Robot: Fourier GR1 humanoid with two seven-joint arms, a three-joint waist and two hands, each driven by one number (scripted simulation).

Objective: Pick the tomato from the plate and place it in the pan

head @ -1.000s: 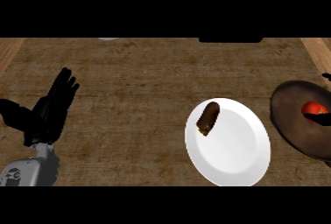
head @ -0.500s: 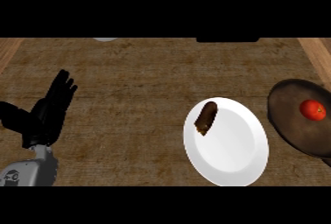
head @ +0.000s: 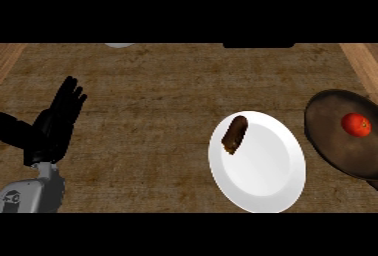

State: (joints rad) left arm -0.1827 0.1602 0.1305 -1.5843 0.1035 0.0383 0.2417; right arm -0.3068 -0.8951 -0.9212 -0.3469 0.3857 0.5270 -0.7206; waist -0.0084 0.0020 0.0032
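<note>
Since the tomato [head: 356, 124] already sits inside the pan [head: 341, 145], the main job looks done

From the head view, the red tomato lies on the dark floor of the pan, near its upper right part. No hand touches it. It rests there alone. The pan is at the right edge of the counter [head: 162, 100], and part of it runs out of view

Just left of the pan is the white plate [head: 266, 170]. No tomato is on the plate now. Only a brown piece of food [head: 235, 135] lies there, near the top left of the plate, tilted a bit. I cannot tell what kind of food it is

Far to the left, well apart from the plate and the pan, is the left hand [head: 55, 122]. Its fingers point up and are spread apart, and it holds nothing. It is just resting by the edge. A bit of its grey arm [head: 33, 192] shows below it

The right hand does not show at all, so I cannot say how its fingers are

At the top edge are a small pale thing [head: 118, 45] and a dark thing [head: 258, 45], both cut off, so I cannot tell what they are

As far as I can judge, nothing much is left to do. The tomato is off the plate and in the pan, and no hand is on it
</note>
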